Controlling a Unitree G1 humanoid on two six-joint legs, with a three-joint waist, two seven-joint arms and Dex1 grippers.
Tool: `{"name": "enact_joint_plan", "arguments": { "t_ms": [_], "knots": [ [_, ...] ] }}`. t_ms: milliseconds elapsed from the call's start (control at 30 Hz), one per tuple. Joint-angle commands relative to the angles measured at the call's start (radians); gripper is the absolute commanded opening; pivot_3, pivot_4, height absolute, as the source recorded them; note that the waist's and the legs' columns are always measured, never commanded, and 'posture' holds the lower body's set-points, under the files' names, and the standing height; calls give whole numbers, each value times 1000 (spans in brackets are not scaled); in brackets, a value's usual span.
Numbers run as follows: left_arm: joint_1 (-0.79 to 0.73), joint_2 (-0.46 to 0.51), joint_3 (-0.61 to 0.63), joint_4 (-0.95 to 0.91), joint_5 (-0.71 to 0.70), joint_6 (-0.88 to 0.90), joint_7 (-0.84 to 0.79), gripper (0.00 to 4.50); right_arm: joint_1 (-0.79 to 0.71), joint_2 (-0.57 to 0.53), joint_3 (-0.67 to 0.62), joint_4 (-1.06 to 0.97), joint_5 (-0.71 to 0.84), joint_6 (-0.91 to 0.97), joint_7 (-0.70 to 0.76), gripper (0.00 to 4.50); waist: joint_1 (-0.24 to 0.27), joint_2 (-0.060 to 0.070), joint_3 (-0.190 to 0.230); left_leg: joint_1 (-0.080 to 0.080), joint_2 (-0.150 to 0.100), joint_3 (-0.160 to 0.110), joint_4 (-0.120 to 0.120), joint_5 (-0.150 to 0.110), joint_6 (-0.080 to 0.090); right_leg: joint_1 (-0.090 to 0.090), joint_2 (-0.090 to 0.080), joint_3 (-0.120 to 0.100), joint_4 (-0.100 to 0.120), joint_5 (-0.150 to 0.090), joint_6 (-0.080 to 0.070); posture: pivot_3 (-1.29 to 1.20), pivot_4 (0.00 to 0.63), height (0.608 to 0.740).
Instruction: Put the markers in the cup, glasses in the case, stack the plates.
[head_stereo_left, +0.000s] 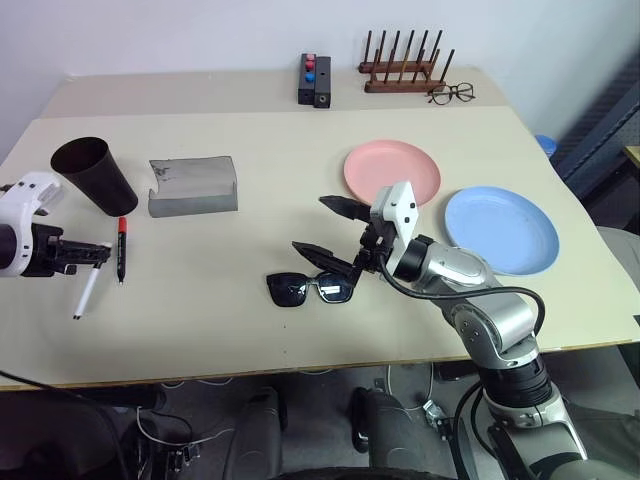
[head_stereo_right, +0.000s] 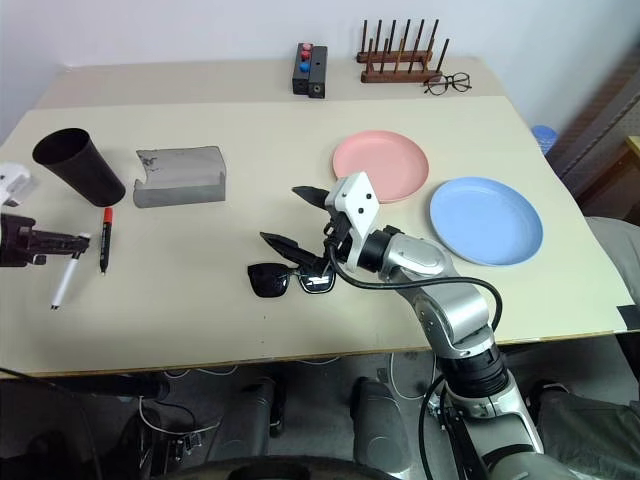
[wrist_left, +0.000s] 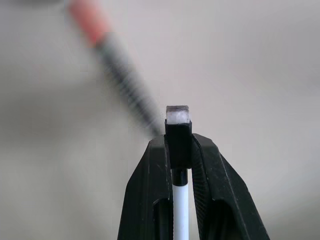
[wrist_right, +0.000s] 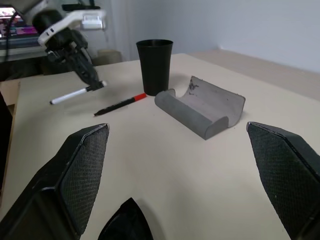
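A beige table (head_stereo_left: 250, 180) carries everything. Near its left edge stands the cup (head_stereo_left: 93, 175), a dark tapered tumbler, upright. Just beside the cup, toward the front edge, lies the black marker with a red cap (head_stereo_left: 121, 249), flat on the table.

The left gripper (head_stereo_left: 98, 251) reaches in from the left edge. Its two black fingers (wrist_left: 150, 195) are pinched nearly together on the white marker (head_stereo_left: 87, 291), gripping it at its black end, with the white body slanting down toward the front edge (in the right wrist view the marker appears lifted clear of the table).

The grey case (head_stereo_left: 193, 185) lies open beside the cup, toward the table's middle, its flap curled upward.

The black sunglasses (head_stereo_left: 308, 289) rest near the middle of the front edge. The right gripper (head_stereo_left: 334, 231) hovers above and just behind them, fingers spread wide apart and holding nothing.

The pink plate (head_stereo_left: 391, 172) sits right of centre; the blue plate (head_stereo_left: 500, 229) lies beside it, nearer the right edge, the two not stacked.

Along the back edge are a small black box with red and blue buttons (head_stereo_left: 315, 79), a wooden peg rack (head_stereo_left: 404, 62), and thin-framed clear spectacles (head_stereo_left: 451, 94).
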Motion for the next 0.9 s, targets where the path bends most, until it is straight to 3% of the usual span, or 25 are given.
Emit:
{"name": "enact_joint_plan", "arguments": {
  "t_ms": [33,167,367,633,900],
  "knots": [
    [16,-50,193,-78,-50,-62,76,25,-36,-23,-52,2,28,-21,37,4500,0,0,0,0,0,0,0,0,0,0,0,0,0,0,0,0,150,740],
    [26,-178,371,-151,-79,-323,149,25,-50,-64,-86,17,58,-17,88,4500,5,-1,0,0,0,0,1,0,0,1,0,0,0,0,0,0,150,740],
    [-31,-304,450,-129,-119,-550,238,25,-57,-90,-97,35,50,-17,102,4500,2,0,0,2,0,0,1,0,0,3,1,0,1,1,3,0,150,740],
    [-208,-332,414,73,-128,-754,270,25,-59,-107,-123,24,108,4,146,4500,4,-1,-1,3,-1,0,2,0,0,4,1,0,1,2,4,0,150,740],
    [-465,-319,385,484,-49,-1082,334,25,-58,-92,-105,24,88,-15,139,4500,3,-1,-1,4,-1,0,3,0,1,5,1,0,2,3,5,0,150,740]
  ]
}}
